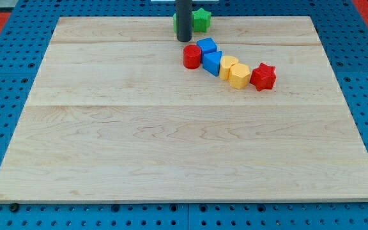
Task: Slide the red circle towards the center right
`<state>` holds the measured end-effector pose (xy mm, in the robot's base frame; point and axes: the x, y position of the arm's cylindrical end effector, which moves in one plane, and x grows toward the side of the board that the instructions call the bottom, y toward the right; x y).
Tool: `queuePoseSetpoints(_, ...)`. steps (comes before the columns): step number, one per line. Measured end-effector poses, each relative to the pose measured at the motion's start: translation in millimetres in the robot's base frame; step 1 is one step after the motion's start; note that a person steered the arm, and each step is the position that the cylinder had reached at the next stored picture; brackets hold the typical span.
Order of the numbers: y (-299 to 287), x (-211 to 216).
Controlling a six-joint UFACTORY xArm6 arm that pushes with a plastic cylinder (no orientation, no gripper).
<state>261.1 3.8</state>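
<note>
Arm: one, seen only as its end piece. Item: straight dark rod, upright, entering from the view's top edge, slightly left of the middle. Finish: dark grey, smooth, cylindrical, even width along the visible length. Lower end: my tip (184,40), blunt and flat, set down at the far part of the counter (171,147). Upper length: cut off by the frame; no wrist, joint or link visible. Tilt: none apparent.
</note>
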Motion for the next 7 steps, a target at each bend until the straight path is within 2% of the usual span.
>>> queuePoseSetpoints(2,-2,0)
queuePoseSetpoints(5,-53,26)
queuePoseSetpoints(6,-53,45)
queuePoseSetpoints(7,-34,47)
